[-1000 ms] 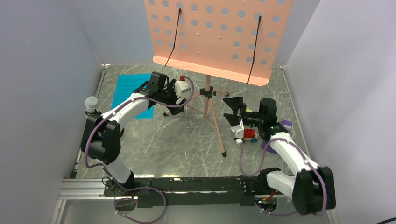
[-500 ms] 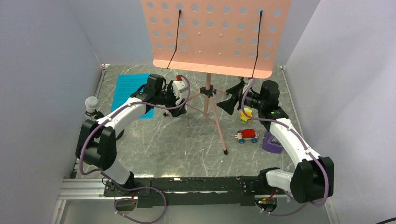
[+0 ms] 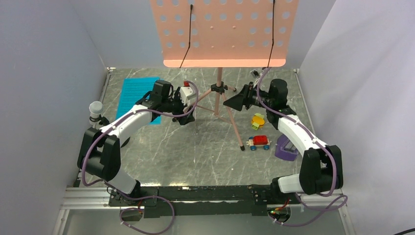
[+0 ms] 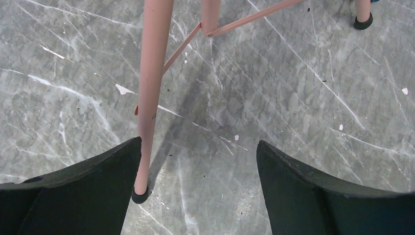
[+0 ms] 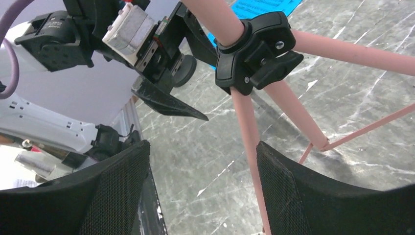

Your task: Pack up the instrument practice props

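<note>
The salmon-pink music stand [image 3: 222,32] stands upright, its smooth tubular pole vertical and its perforated desk facing the arms. The left gripper [image 4: 198,161] gapes apart, with a rubber-capped leg just inside one finger. The right gripper [image 5: 203,166] is also apart, a thin leg between its jaws and the black plastic collar [image 5: 254,46] beyond them. The cyan sheet-music pages [image 3: 137,95] lie flat outside the left jaws. The yellow toy [image 3: 257,120], red toy car [image 3: 259,141] and purple metronome [image 3: 286,148] sit to the right of the right jaws.

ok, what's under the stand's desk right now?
Under the desk: its pole, the black leg collar and the tripod legs, with the left claw and right claw open on either side. The desk hides the pole's upper end and its mount.
</note>
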### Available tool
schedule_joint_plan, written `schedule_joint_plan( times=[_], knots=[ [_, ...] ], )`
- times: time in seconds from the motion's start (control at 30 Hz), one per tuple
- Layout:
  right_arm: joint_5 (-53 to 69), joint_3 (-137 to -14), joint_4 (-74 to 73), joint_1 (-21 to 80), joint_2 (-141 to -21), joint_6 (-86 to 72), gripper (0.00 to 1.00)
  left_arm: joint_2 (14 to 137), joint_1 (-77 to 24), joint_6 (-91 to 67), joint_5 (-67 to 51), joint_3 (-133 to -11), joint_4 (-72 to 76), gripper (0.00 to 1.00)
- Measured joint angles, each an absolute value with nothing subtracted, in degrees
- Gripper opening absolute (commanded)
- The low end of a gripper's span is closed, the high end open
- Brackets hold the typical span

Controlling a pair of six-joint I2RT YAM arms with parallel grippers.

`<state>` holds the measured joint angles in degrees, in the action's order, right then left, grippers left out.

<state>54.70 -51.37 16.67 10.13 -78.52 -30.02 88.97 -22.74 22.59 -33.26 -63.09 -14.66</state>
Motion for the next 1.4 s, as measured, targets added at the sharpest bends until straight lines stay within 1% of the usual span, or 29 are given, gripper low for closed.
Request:
schedule_joint_plan(
  times=[0.1,0.23,0.4,0.53,0.73,0.87,1.17,1.3,1.4],
  knots=[
    [55.83,-50.46,15.84,8.82,-76.99,-29.32,0.79,88.77,-22.74,22.72,-33.23,-63.02,-14.87,0.91],
    [55.48,-44.91,15.64,4.62,-72.95,-30.24,0.82,88.75,-22.74,22.81,-33.21,-63.02,-15.0,0.91],
    [54.54,-44.75,16.95,1.91,-75.57,-34.15,0.89,88.75,-22.74,23.22,-33.21,-63.02,-15.84,0.91],
    [54.02,-48.71,19.53,2.15,-82.04,-40.51,0.92,88.77,-22.74,23.46,-33.15,-63.02,-16.67,0.91],
    [53.98,-58.41,22.63,3.49,-89.58,-46.98,0.9,88.9,-22.74,24.64,-33.01,-63.05,-17.78,0.92],
    [53.89,-61.49,23.97,4.56,-90.39,-47.68,0.8,88.99,-22.74,24.82,-32.84,-63.05,-18.13,0.92],
    [53.52,-61.34,23.03,6.35,-92.47,-45.1,0.57,88.99,-22.74,25.82,-32.49,-63.05,-18.33,0.92],
    [53.04,-61.73,22.33,6.96,-93.82,-43.59,0.51,89.21,-22.74,25.82,-32.51,-63.05,-18.31,0.92],
    [52.71,-62.24,22.11,7.4,-93.82,-41.1,0.45,89.73,-22.74,25.82,-32.49,-63.13,-18.26,0.92]
  ],
)
